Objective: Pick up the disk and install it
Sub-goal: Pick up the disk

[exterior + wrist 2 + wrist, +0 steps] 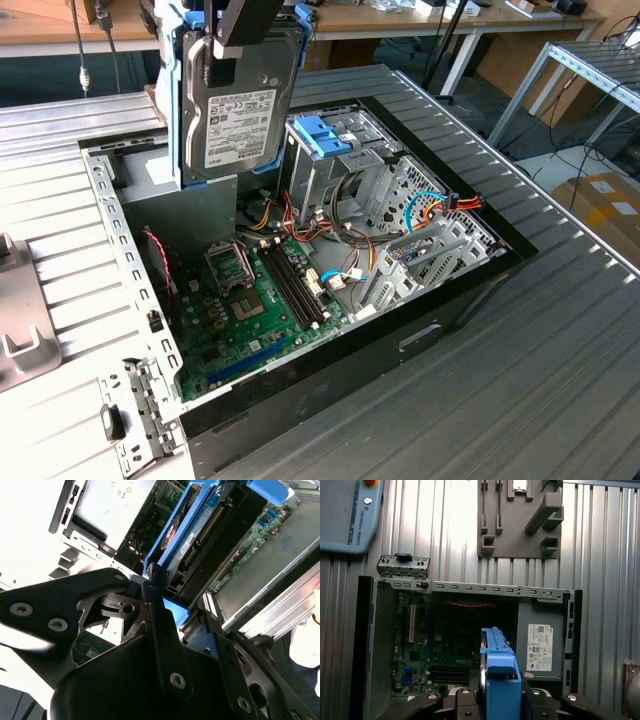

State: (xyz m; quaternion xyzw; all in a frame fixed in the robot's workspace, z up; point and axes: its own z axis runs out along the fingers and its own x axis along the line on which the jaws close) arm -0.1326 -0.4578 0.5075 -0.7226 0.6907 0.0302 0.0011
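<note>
- Computer case [330, 395]: black, lid off, lying on a ribbed metal surface [560, 350].
- Motherboard [250, 310]: green, flat on the case floor.
- Metal cage [345, 185]: blue latch [325, 135] on top, coloured cables [445, 208] beside it.
- Power supply [527, 615]: grey, white label, in a case corner.
- Control pendant [345, 520]: grey, on the surface outside the case.

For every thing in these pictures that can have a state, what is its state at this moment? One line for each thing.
disk, held on edge in the air, not installed.
gripper, shut on the disk.
computer case, lying on its side, cover off.
power supply, mounted inside the computer case.
blue latch, atop the metal cage, apart from the disk.
</note>
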